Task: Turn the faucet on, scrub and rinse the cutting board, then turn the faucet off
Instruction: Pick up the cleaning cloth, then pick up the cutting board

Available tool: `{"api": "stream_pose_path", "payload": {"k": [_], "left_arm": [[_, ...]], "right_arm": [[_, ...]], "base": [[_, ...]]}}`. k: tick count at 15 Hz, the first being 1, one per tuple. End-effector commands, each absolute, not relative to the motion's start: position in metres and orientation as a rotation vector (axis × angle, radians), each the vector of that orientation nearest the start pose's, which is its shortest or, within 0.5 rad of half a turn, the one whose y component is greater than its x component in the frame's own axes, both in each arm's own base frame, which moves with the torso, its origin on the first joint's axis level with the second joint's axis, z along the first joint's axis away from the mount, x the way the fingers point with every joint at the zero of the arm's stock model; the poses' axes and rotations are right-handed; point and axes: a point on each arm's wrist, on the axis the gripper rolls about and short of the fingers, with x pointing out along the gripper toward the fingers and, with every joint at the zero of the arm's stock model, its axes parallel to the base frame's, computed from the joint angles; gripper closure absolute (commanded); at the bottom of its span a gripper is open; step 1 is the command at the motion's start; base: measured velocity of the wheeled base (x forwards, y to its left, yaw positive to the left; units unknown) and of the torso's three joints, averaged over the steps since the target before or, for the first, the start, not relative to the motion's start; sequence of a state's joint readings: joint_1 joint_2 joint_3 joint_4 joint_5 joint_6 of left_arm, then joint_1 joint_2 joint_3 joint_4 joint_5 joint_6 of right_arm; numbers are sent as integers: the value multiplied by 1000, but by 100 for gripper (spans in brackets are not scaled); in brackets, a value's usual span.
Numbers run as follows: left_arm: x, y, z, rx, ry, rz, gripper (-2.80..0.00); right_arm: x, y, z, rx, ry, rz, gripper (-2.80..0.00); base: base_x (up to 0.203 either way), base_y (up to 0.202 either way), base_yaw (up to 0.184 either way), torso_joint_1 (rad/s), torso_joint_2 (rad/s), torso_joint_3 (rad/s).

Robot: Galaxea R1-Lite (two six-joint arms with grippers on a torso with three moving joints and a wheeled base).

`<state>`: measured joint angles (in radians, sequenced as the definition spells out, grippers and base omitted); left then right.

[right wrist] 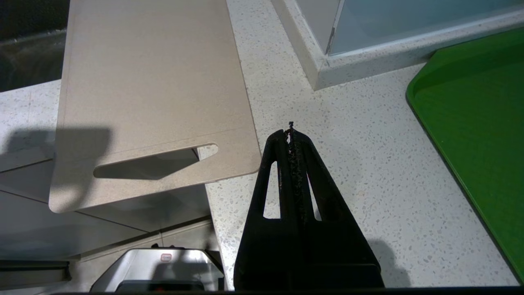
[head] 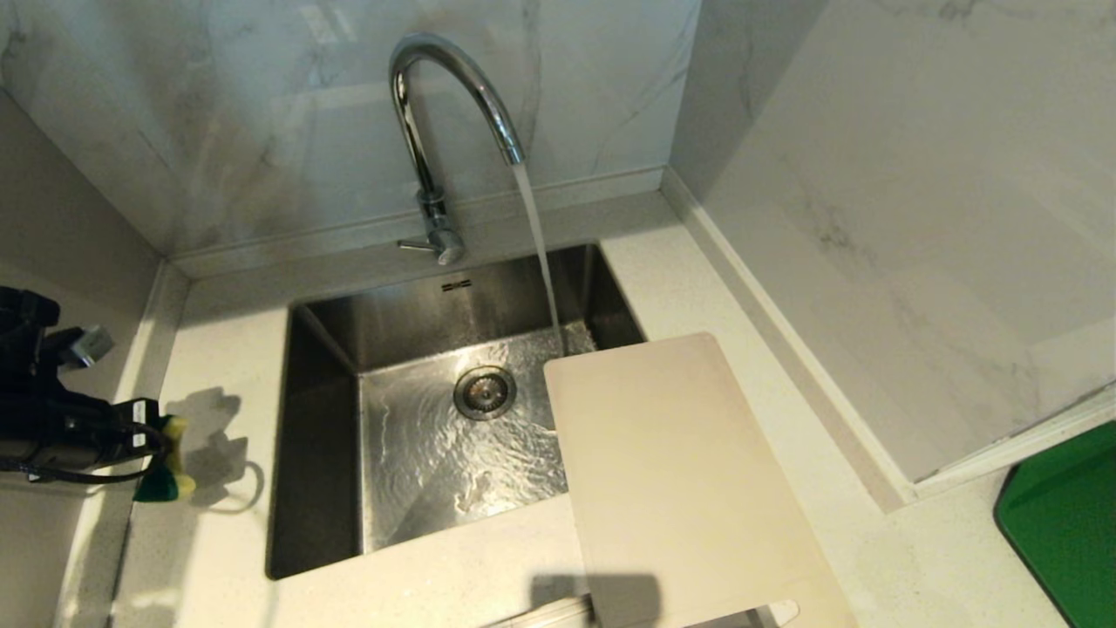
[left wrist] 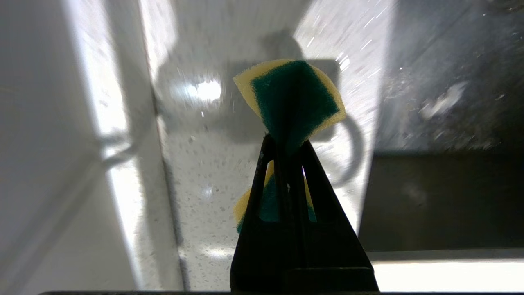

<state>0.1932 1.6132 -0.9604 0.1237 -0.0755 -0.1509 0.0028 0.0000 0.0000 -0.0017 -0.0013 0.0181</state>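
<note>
Head view: faucet (head: 436, 131) running into sink (head: 323, 453); cutting board (head: 680, 480) on worktop (head: 218, 366), one end over sink's right rim. Left tool (head: 161, 458) at far left.
L wrist: left tool (left wrist: 286, 141) clenched on sponge (left wrist: 292, 100).
R wrist: right tool (right wrist: 291, 133) clenched, empty, beside board's slot end; green board (right wrist: 479, 123) nearby.

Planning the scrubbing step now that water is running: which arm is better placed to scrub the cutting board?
Left, probably. The left gripper already pinches the sponge beside the sink. The right gripper is shut on nothing, beside the cutting board.
</note>
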Motion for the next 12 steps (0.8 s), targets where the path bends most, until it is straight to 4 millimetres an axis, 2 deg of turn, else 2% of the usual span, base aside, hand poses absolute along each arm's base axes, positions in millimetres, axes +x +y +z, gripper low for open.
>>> {"api": "stream_pose_path", "payload": {"k": [1,4,5,7,10,12], "left_arm": [[245,46,232,-227,596,160,0],[216,40,293,-205,430,142,0],[200,37,311,-201,375,126,0],[165,29,337,-191,284,97,0],[105,16,359,-168,139,43,0],[62,7,359,-155,64,11,0]], "right_arm": [[-23,0,76,18,-3,2,0],[-23,0,76,18,-3,2,0],[-23,0,76,17,-3,2,0],[-23,0,76,18,-3,3,0],[-23,0,76,17,-3,3,0],[-23,0,76,18,-2,2,0]], "base": [[0,0,0,0,0,0],[0,0,0,0,0,0],[0,0,0,0,0,0],[0,0,0,0,0,0],[0,0,0,0,0,0],[0,0,0,0,0,0]]}}
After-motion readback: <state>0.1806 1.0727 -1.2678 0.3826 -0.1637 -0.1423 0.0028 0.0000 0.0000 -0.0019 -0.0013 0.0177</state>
